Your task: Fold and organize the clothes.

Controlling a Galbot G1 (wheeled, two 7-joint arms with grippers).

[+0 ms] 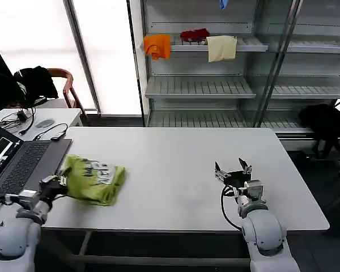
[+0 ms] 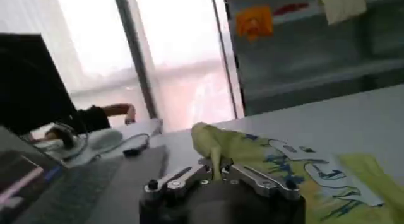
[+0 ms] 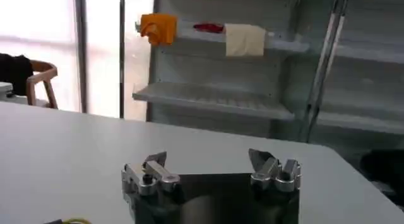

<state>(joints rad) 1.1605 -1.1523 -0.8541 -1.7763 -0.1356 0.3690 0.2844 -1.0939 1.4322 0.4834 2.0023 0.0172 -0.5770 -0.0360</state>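
Observation:
The clothes, a lime yellow-green T-shirt (image 1: 95, 180) with a grey-white print facing up, lies folded into a small bundle at the near left of the white table (image 1: 170, 158). My left gripper (image 1: 61, 182) is shut on the shirt's left edge. In the left wrist view a fold of the green shirt (image 2: 252, 153) is pinched between the closed jaws of the left gripper (image 2: 216, 171). My right gripper (image 1: 233, 169) rests open over bare table at the near right, far from the shirt. The right wrist view shows the right gripper (image 3: 208, 159) holding nothing.
An open laptop (image 1: 14, 161) sits just left of the shirt, with cables and a side table (image 1: 39, 119) behind it. Metal shelves (image 1: 215, 88) at the back hold orange (image 1: 157, 45), red (image 1: 195, 35) and cream (image 1: 221, 47) cloths. A chair (image 1: 62, 85) with black garments stands at far left.

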